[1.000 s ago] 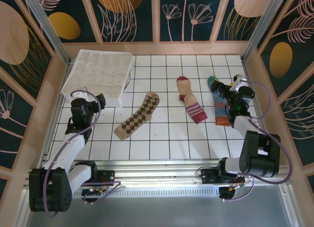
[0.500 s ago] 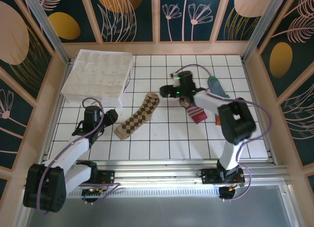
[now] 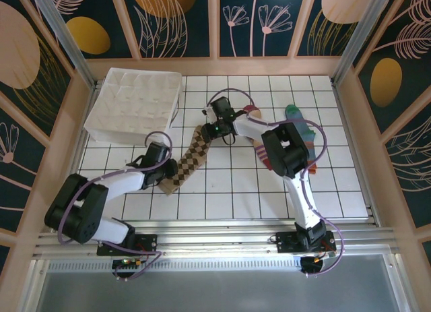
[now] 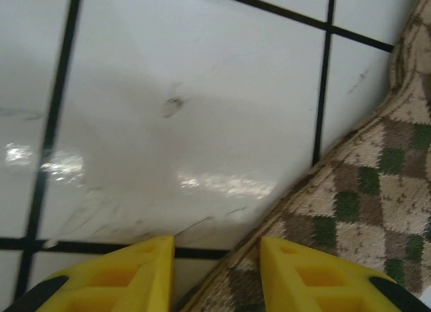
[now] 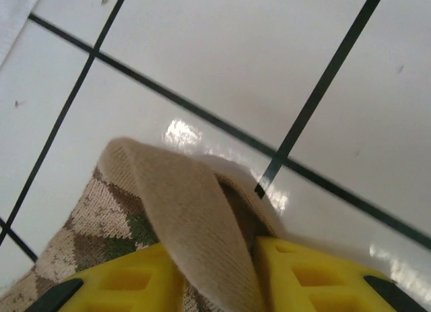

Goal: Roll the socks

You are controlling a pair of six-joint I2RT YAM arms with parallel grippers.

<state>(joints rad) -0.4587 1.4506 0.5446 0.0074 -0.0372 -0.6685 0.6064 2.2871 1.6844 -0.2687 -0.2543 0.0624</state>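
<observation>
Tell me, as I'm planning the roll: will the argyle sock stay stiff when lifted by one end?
Probably not: the argyle sock buckles into a soft fold where pinched, so floppy. It looks thin, likely light; lying flat, it shouldn't roll unaided.

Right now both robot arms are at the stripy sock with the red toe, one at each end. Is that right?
Not quite. Both arms are at the tan-and-brown diamond sock, one at each end, not at the stripy one. The top external view shows this. The right wrist view also shows the diamond sock's folded end between the right fingers.
</observation>
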